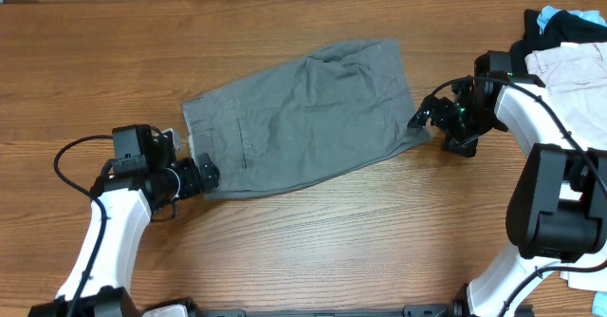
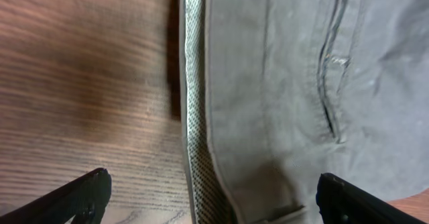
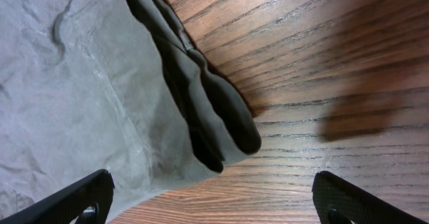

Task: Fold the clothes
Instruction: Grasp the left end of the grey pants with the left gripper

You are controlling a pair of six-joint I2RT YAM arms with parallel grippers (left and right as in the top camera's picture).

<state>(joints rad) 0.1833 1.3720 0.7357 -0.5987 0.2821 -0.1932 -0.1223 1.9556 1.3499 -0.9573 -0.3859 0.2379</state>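
Observation:
Grey shorts (image 1: 303, 118) lie folded flat and slanted on the wooden table. My left gripper (image 1: 202, 176) is open at the waistband end, low left. In the left wrist view the waistband with its mesh lining (image 2: 194, 117) lies between the open fingers (image 2: 214, 200), with a pocket seam (image 2: 328, 83) beyond. My right gripper (image 1: 423, 120) is open at the leg-hem corner on the right. In the right wrist view the folded hem edge (image 3: 201, 96) lies ahead of the open fingers (image 3: 214, 200), which hold nothing.
A pile of other clothes (image 1: 569, 46), beige, black and blue, sits at the far right edge behind the right arm. Bare wood table (image 1: 360, 232) stretches in front of the shorts.

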